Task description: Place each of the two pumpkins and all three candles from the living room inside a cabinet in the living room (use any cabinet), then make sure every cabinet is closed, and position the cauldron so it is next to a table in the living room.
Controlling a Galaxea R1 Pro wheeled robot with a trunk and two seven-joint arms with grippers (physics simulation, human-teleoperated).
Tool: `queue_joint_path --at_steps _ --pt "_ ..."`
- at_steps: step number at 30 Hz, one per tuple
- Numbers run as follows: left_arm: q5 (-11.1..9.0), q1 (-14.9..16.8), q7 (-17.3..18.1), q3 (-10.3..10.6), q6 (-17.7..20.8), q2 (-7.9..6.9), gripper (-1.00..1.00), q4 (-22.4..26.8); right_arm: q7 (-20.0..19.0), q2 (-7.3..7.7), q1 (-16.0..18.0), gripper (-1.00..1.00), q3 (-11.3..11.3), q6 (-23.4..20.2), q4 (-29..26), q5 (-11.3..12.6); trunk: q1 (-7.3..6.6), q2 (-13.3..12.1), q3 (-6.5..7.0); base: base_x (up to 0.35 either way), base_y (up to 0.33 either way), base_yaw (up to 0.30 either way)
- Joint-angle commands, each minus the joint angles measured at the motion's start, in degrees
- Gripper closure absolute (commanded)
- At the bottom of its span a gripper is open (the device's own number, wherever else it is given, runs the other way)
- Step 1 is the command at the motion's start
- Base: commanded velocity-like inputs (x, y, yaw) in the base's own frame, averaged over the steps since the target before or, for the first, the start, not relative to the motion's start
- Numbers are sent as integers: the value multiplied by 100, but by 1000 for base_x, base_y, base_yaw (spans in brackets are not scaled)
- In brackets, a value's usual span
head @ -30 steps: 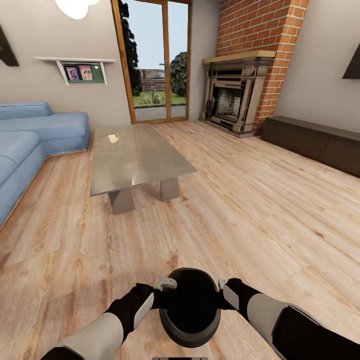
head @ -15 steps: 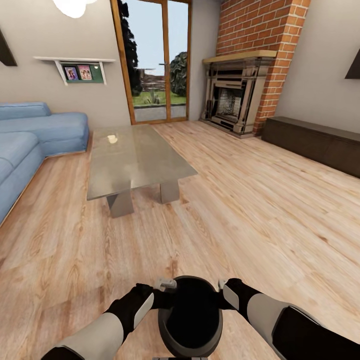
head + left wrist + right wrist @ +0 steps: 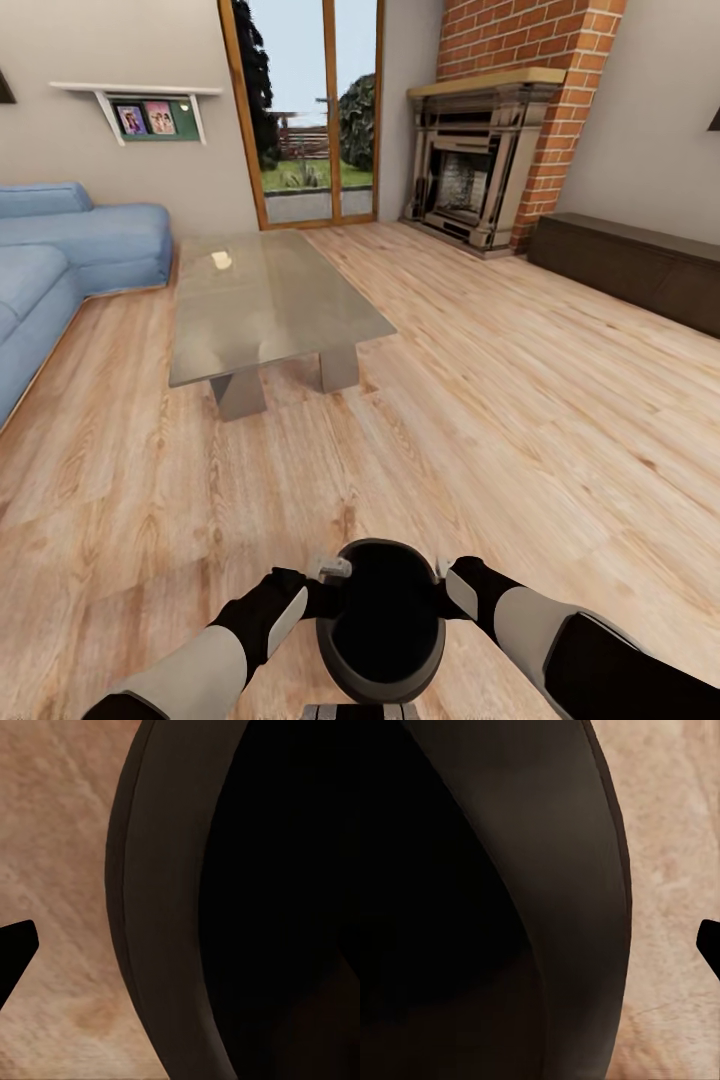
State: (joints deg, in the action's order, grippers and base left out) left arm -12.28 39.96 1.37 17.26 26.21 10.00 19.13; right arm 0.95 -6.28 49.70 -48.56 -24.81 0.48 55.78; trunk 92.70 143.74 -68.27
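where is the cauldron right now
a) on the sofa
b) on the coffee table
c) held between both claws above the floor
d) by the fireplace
c: in the head view the cauldron sits between the left claw and the right claw, low in front of the robot and well short of the table.

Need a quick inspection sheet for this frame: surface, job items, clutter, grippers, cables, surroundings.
Surface: light wood floor; coffee table ahead and to the left, glossy top with a small cream candle near the far end.
Job's things: black cauldron held off the floor between both arms, mouth up, well short of the table. Dark cabinet along the right wall, fronts closed.
Clutter: nothing seen.
Grippers: left gripper and right gripper at opposite sides of the cauldron rim; finger closure hidden.
Cables: nothing seen.
Surroundings: blue sofa, brick fireplace, glass door, wall shelf.
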Motion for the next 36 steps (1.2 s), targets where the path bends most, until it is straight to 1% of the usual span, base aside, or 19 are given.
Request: queue_joint_path --at_steps 1,6,10,11,33,34,36 --pt "-29 3 -5 8 25 0 -100 4 10 -1 5 -100 -48 -16 5 61 1 4 -27 0 0 0" --pt "-29 3 -5 7 25 0 -100 3 10 2 5 -100 -48 -15 6 64 14 10 -138 0 0 0" --pt "-36 3 -5 6 25 0 -100 9 10 4 5 -100 -48 -18 5 63 14 10 -138 0 0 0" --pt "-37 3 -5 6 25 0 -100 11 10 4 5 100 -48 -19 5 64 14 10 -138 0 0 0" --pt "-38 3 4 6 25 0 -100 19 10 4 5 100 -45 -18 5 64 14 10 -138 0 0 0" --pt "-38 3 4 6 25 0 100 22 10 4 5 100 -47 -20 5 64 14 10 -138 0 0 0" --pt "-38 3 4 6 25 0 100 25 10 4 5 100 -47 -19 5 64 14 10 -138 0 0 0"
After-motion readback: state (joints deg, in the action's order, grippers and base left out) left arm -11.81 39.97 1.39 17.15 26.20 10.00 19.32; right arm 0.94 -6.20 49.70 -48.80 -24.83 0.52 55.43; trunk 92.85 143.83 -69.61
